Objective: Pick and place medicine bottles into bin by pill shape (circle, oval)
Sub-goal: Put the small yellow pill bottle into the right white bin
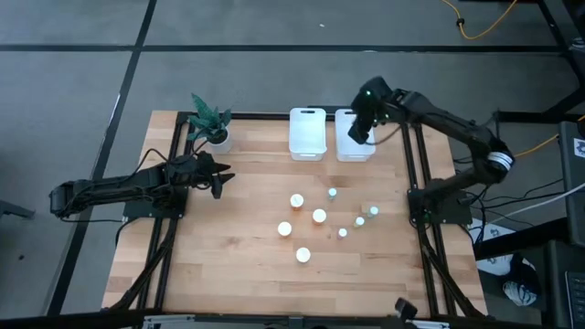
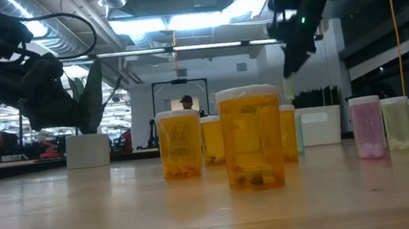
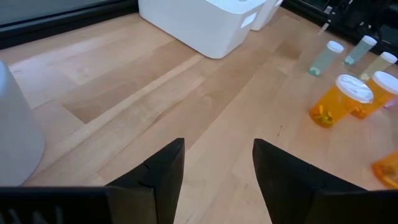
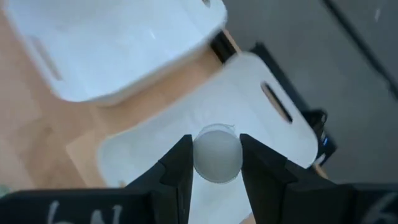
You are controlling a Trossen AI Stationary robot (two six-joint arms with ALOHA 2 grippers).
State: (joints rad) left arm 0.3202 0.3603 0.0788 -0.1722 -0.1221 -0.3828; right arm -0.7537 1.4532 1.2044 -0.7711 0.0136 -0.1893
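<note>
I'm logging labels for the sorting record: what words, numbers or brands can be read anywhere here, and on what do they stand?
None can be read.
Orange medicine bottles: no label legible.
Pastel bottles: nothing legible.
White bins: plain.
White-capped bottle in the right gripper: cap blank.

Pills inside the bottle (image 4: 217, 154) clamped in the right hand (image 4: 214, 163) are hidden; its colour unclear.

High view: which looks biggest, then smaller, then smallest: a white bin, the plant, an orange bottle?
1. White bin
2. Plant, slightly smaller
3. Orange bottle, clearly smallest
</note>
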